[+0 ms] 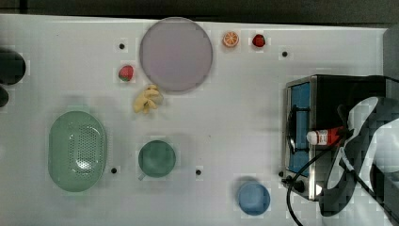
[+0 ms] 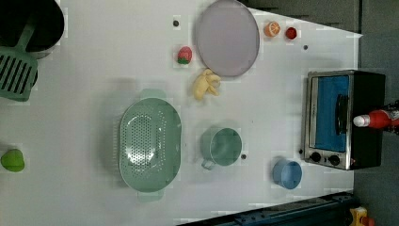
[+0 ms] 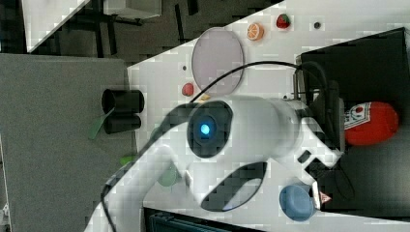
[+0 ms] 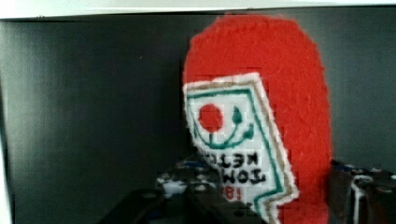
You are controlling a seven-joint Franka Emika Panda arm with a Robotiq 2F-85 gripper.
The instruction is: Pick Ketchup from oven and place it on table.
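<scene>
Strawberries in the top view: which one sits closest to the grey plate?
The strawberry just off the plate's left edge, above the bananas. The other strawberry lies further right, beyond the orange slice.

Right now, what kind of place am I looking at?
Probably a robot test bench set up as a toy kitchen: white dotted tabletop, boxy steel-fronted toaster oven, plush red ketchup bottle.

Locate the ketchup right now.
The ketchup is held up above the oven at the top view's right, white cap toward the oven's glass front, with the gripper at its red body.
</scene>
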